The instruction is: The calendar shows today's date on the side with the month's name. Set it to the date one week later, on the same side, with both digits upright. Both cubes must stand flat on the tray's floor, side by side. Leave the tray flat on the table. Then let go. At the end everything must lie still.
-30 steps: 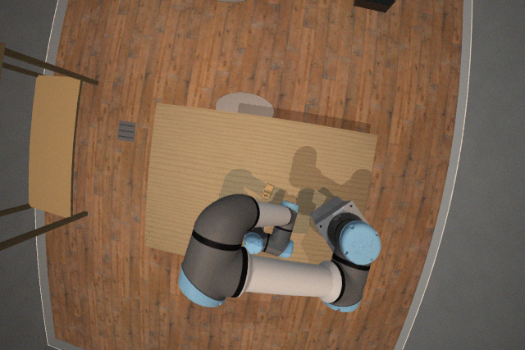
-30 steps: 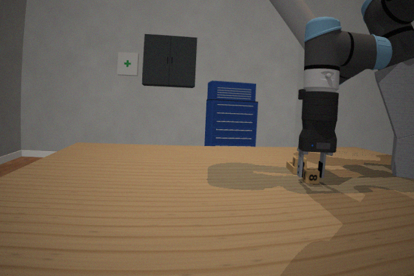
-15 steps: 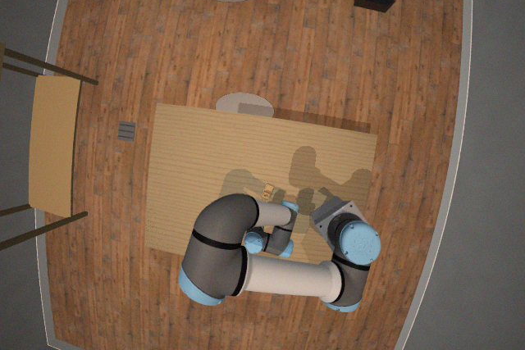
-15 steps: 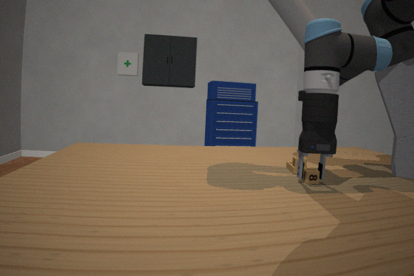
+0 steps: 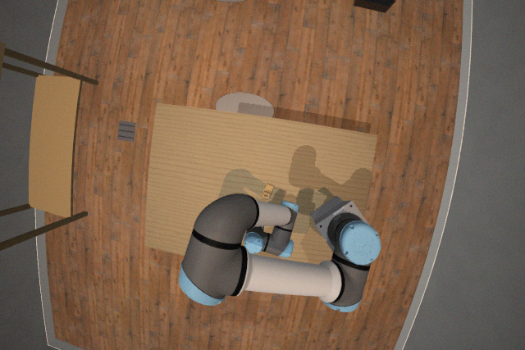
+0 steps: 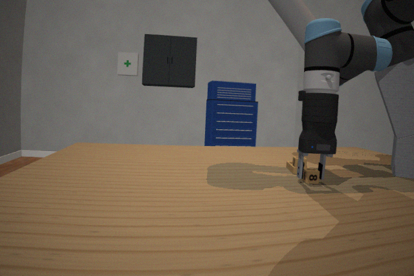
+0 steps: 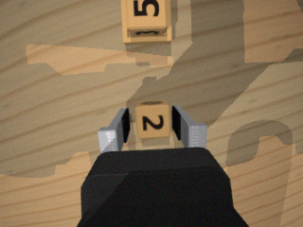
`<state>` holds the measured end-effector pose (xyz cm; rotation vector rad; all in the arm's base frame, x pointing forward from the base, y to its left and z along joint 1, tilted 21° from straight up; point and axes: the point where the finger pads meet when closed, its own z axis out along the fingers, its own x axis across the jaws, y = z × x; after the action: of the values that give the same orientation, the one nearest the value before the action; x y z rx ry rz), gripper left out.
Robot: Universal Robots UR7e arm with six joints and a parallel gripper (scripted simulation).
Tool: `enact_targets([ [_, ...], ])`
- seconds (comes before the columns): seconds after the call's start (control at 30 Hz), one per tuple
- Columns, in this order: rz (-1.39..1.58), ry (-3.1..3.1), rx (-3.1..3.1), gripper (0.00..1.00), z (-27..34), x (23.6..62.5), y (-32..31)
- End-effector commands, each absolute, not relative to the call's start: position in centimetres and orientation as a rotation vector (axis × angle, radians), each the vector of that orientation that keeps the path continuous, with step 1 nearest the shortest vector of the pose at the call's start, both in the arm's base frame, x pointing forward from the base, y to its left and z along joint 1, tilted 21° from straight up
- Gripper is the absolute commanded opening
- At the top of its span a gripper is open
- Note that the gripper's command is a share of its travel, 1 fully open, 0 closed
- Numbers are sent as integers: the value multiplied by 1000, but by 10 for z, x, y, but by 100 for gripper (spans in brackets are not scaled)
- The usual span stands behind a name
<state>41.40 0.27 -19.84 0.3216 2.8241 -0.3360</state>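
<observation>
My gripper is open, low over the table, with one finger on each side of a loose wooden cube. In the wrist view a gap shows between each finger and this cube. The cube lies flat on the table, with a 2 on top and an 8 on the side towards the exterior camera. The wooden tray stands apart from it, at the top of the wrist view. A second cube sits in it, with a 5 on top. The month's name cannot be read.
The wooden table carries the tray, the loose cube and arm shadows. The arm's base stands at the table's right side in the top view. The arm hides part of the table there, including the loose cube.
</observation>
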Motion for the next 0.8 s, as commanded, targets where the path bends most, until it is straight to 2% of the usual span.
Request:
enact_targets([
  [0.0,-335,2822,322,87,-198,415,2],
  [0.2,-335,2822,322,87,-198,415,2],
  [0.23,-335,2822,322,57,-198,415,2],
  [0.77,-335,2822,322,57,-198,415,2],
])
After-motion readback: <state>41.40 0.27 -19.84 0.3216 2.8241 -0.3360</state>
